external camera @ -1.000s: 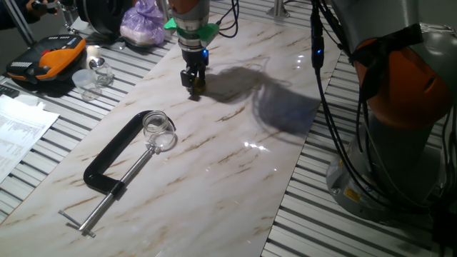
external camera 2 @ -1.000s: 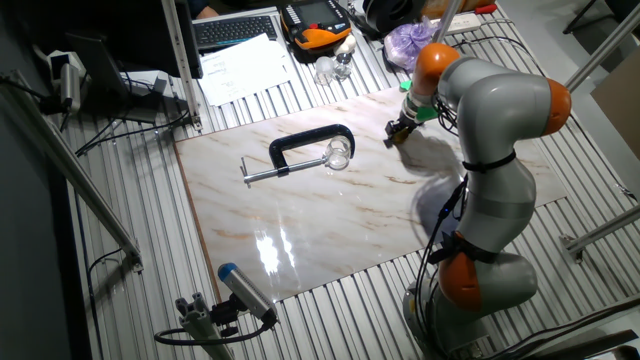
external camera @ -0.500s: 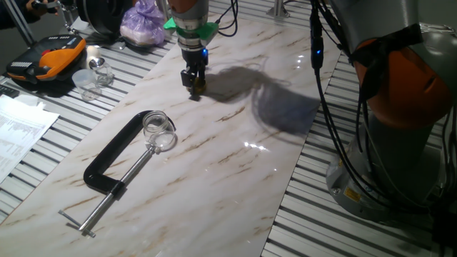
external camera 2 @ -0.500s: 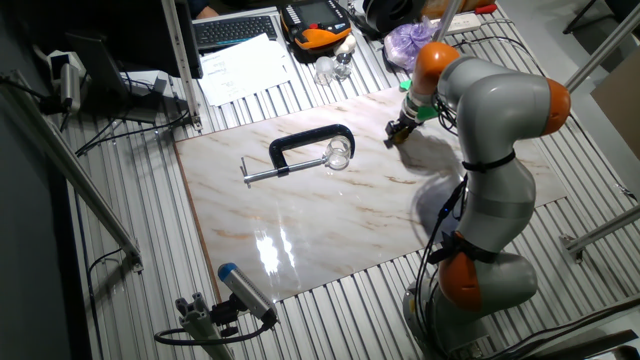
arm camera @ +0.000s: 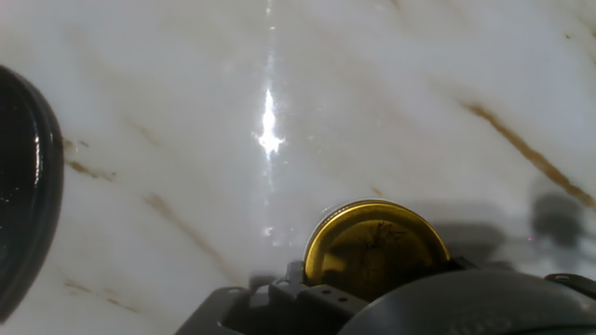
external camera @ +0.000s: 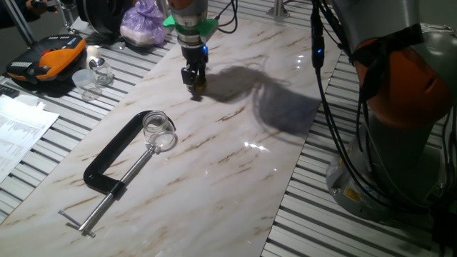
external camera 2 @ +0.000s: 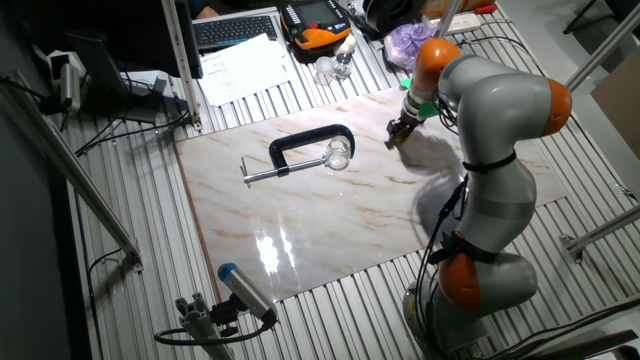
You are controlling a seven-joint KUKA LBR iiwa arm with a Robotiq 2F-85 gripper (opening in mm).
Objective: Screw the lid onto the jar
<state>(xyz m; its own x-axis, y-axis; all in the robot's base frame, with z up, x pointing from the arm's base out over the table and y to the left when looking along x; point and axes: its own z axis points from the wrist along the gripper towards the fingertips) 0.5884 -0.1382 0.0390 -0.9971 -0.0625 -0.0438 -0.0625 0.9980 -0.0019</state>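
**Gripper lifted slightly with the gold lid at the far end of the marble slab**

Since a second ago the gripper (external camera: 194,81) has risen a touch above the white, brown-veined marble slab (external camera: 235,178), its green collar sitting nearer the top edge of the one fixed view; the jar and clamp have not shifted.

Between the dark fingers (external camera: 189,74) the small round gold-coloured metal lid (arm camera: 375,249) is pinched, the jaws held wide on its rim; the hand view shows its flat face just above the slab, with a soft shadow beneath it; whether it touches the stone I cannot tell.

Well apart from the gripper, the small clear glass jar (external camera: 158,125) stands upright inside the bow of a black C-shaped screw clamp (external camera: 114,153), its open mouth upward, the clamp's steel screw pad touching or just beside it; from the other fixed view the jar (external camera 2: 339,153) sits near the slab's middle, the gripper (external camera 2: 395,135) toward the far edge.
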